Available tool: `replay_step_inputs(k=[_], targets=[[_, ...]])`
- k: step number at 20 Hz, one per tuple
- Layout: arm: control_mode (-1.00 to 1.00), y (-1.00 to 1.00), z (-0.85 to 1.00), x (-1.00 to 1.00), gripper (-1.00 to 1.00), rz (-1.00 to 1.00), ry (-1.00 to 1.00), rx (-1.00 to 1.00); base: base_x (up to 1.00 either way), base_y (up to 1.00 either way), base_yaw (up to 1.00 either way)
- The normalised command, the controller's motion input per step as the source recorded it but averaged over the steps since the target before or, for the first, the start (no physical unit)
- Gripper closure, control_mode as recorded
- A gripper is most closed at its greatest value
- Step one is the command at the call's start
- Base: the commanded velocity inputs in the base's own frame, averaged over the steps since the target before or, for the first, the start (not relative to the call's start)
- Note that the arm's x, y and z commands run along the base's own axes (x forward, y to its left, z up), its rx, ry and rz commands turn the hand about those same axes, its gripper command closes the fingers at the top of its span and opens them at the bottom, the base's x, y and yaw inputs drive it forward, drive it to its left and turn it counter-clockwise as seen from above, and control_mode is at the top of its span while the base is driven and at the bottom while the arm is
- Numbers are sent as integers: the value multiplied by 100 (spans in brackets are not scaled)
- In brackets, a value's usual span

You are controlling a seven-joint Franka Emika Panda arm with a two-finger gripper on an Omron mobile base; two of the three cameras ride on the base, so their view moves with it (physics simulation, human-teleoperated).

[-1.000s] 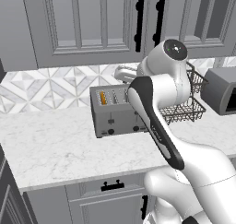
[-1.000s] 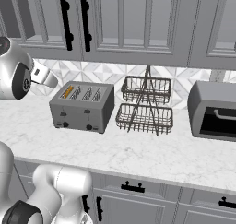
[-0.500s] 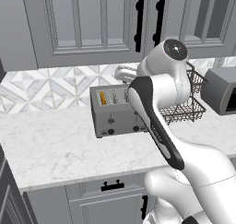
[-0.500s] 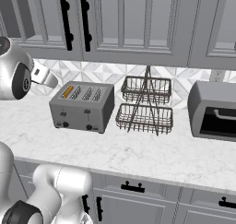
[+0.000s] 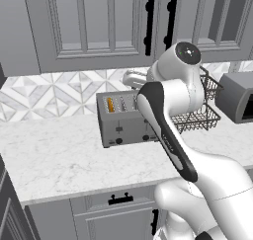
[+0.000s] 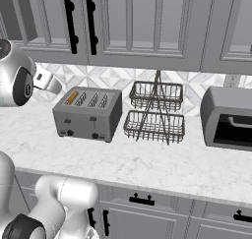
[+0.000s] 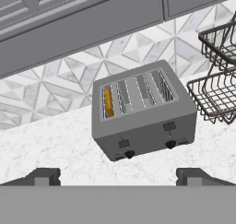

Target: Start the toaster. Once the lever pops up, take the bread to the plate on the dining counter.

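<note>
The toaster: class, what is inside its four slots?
The toaster holds the bread, an orange edge standing in its leftmost slot. The other three slots look empty from above. How far down the slice reaches is hidden by the toaster's walls.

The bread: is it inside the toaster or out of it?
Inside. The bread stands on edge in the leftmost slot of the toaster, and its orange edge shows in that slot in the other views too.

Even, soft rendered light with no glare or blur; edges stay sharp in all 3 views. The toaster (image 6: 87, 114) casts a faint soft shadow on the table (image 6: 162, 165). The cabinet fronts (image 5: 89, 26) look flat grey, without distortion.
</note>
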Motion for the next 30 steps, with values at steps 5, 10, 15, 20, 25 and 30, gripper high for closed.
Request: replay_step_inputs(k=[5, 10, 15, 20, 25, 30], targets=[[-100, 0, 0, 0, -100, 0, 0, 0, 0, 0, 0], [-100, 0, 0, 0, -100, 0, 0, 0, 0, 0, 0], [-100, 0, 0, 0, -100, 0, 0, 0, 0, 0, 0], [-100, 0, 0, 0, -100, 0, 0, 0, 0, 0, 0], [-100, 0, 0, 0, -100, 0, 0, 0, 0, 0, 0], [-100, 0, 0, 0, -100, 0, 0, 0, 0, 0, 0]])
